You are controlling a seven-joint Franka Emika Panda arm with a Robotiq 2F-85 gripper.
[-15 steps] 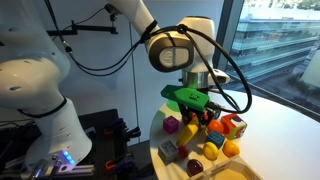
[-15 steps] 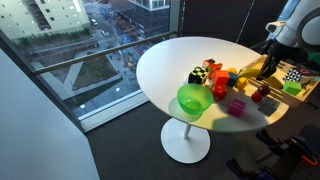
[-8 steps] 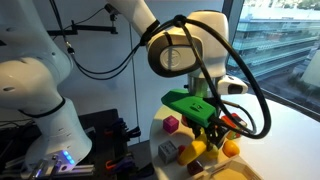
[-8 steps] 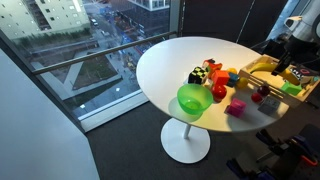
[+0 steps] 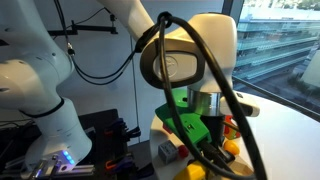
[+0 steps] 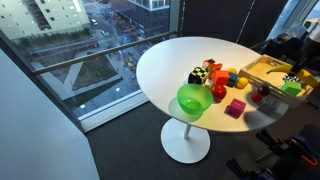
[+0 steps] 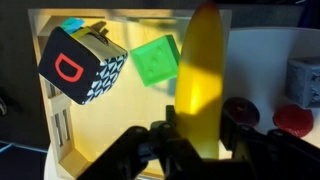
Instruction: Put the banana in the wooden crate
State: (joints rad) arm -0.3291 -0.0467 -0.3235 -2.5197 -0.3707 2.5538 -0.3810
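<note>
Gripper (image 7: 200, 138) clenched on the banana (image 7: 200, 70) — held lengthwise over the wooden crate (image 7: 120, 120), beside the green block (image 7: 155, 60) — probably so it drops into the crate.

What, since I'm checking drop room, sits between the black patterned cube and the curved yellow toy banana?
A green cube, inside the pale wooden crate, seen in the wrist view.

White arm (image 5: 190, 45), blk cables (image 5: 222, 85), blk gripper (image 7: 200, 138).
</note>
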